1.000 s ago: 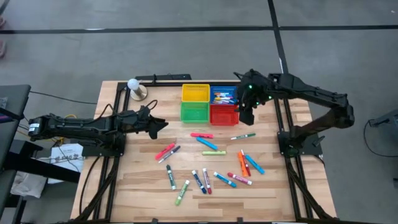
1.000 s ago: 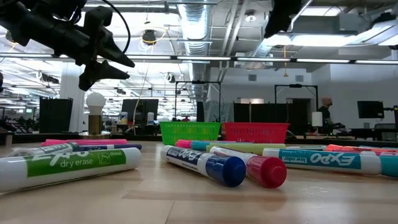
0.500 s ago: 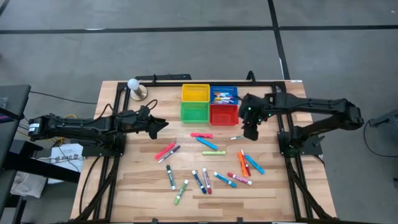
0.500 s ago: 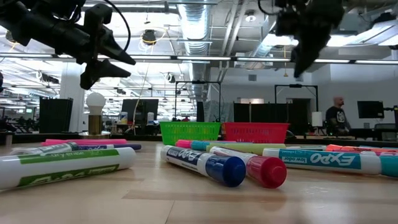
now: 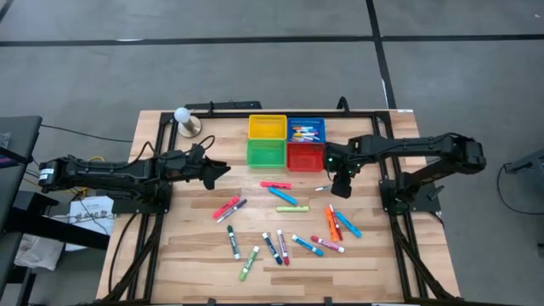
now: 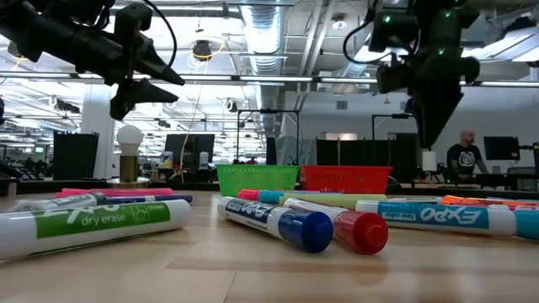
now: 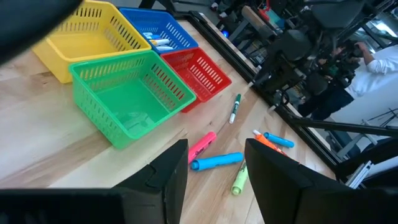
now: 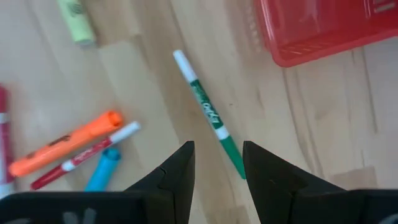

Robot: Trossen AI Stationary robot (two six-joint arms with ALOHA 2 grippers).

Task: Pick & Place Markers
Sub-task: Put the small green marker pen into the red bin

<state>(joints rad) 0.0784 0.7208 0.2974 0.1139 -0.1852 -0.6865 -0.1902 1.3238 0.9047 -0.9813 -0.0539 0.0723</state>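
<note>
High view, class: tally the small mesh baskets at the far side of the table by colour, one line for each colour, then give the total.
yellow basket: 1
blue basket: 1
green basket: 1
red basket: 1
Total: 4 baskets
</note>
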